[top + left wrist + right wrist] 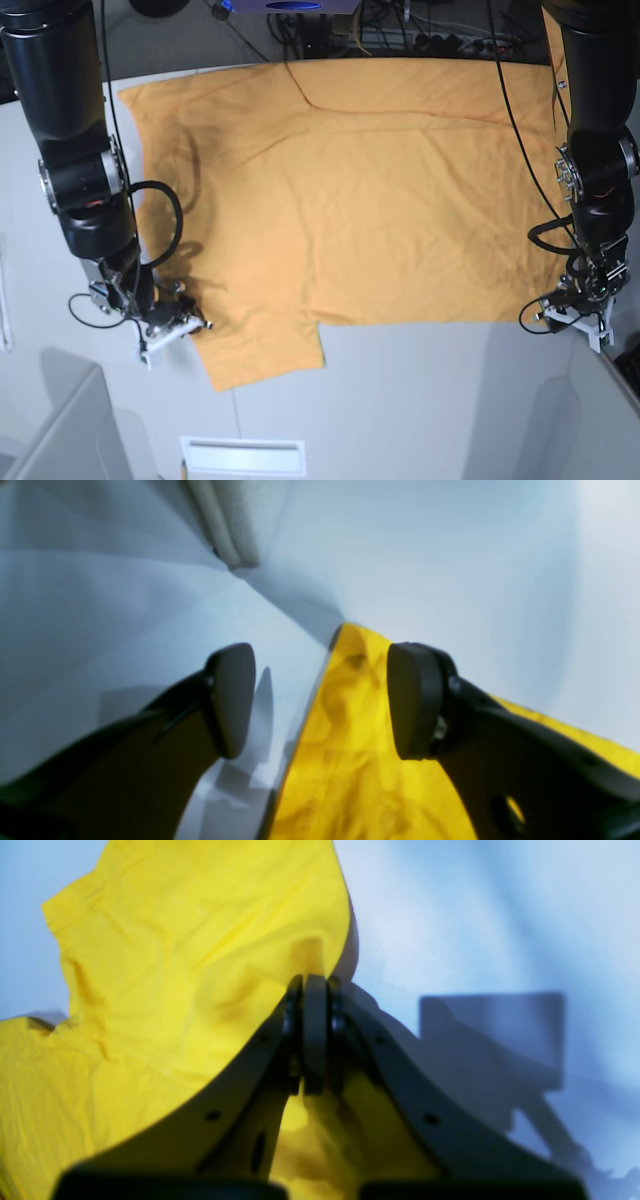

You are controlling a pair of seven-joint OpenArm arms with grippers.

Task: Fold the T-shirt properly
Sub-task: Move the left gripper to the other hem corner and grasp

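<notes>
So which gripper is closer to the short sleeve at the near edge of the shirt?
Right. The right gripper is shut on the T-shirt at that sleeve; the left gripper is open at the opposite end.

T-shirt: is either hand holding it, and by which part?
Right hand pinches the T-shirt at its sleeve edge; left hand is open, holding nothing.

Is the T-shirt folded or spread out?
Spread out: the T-shirt lies flat across the table, one sleeve out, no fold made yet.

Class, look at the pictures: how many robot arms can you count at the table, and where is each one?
2. The right arm stands at the base view's left by the T-shirt sleeve; the left arm at its right edge.
</notes>
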